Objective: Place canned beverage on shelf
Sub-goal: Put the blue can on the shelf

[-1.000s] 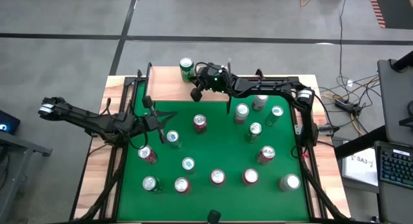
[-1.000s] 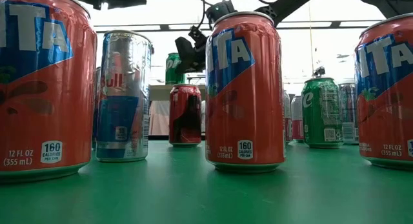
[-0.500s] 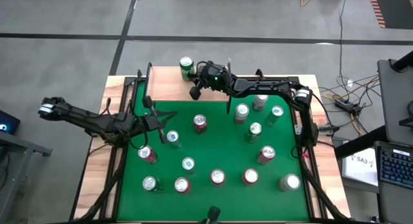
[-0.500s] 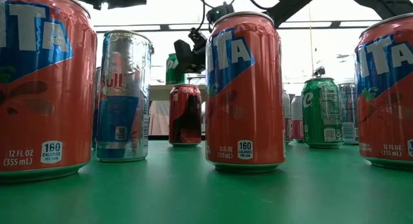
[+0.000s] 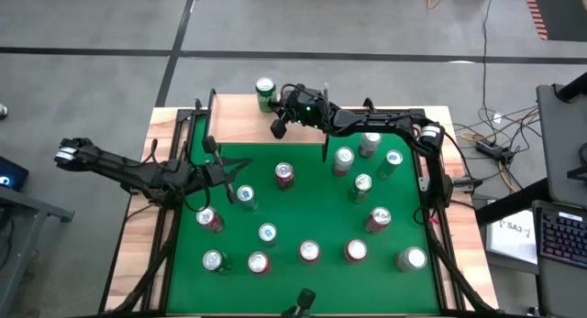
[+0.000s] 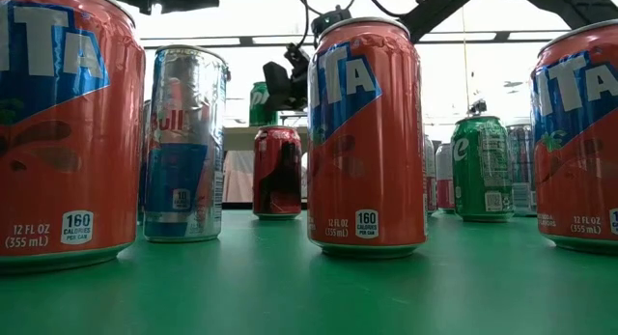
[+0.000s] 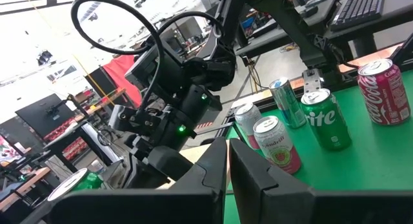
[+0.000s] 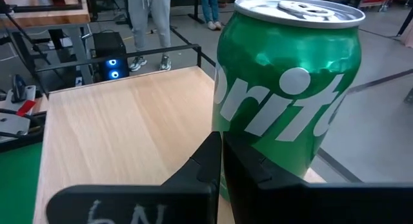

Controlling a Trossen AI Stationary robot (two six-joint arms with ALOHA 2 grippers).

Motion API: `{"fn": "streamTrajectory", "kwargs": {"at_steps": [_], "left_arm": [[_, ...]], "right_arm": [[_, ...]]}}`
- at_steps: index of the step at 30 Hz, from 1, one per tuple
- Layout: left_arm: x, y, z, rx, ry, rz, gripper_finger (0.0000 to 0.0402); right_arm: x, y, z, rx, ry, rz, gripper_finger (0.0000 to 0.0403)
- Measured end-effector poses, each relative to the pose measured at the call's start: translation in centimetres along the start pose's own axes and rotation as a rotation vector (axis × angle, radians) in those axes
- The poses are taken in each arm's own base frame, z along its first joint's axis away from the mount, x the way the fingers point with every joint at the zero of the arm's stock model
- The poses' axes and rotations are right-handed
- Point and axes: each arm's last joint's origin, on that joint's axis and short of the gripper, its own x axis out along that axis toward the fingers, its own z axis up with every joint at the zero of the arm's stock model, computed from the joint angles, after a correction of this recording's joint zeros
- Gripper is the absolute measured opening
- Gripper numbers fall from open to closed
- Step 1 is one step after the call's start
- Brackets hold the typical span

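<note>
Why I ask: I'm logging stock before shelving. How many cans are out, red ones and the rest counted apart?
Red cans: 6
Cans of other colours: 9, one of them on the shelf
Total: 15 cans

Both arms extended, jaws closed and empty.
</note>
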Motion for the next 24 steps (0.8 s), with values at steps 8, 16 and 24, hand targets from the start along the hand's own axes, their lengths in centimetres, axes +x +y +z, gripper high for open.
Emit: {"fn": "streamTrajectory", "kwargs": {"at_steps": [8,16,24], "left_arm": [[0.0,0.0,0.0,0.0,0.0,0.0,0.0003],[0.0,0.0,0.0,0.0,0.0,0.0,0.0003],[0.0,0.0,0.0,0.0,0.0,0.0,0.0003]], "right_arm": [[0.0,-0.05,0.0,0.0,0.0,-0.001,0.0009],[0.0,-0.1,0.0,-0.011,0.0,-0.003,0.0009],[0.02,-0.53,-0.01,-0.008,0.0,-0.013,0.0009]]}}
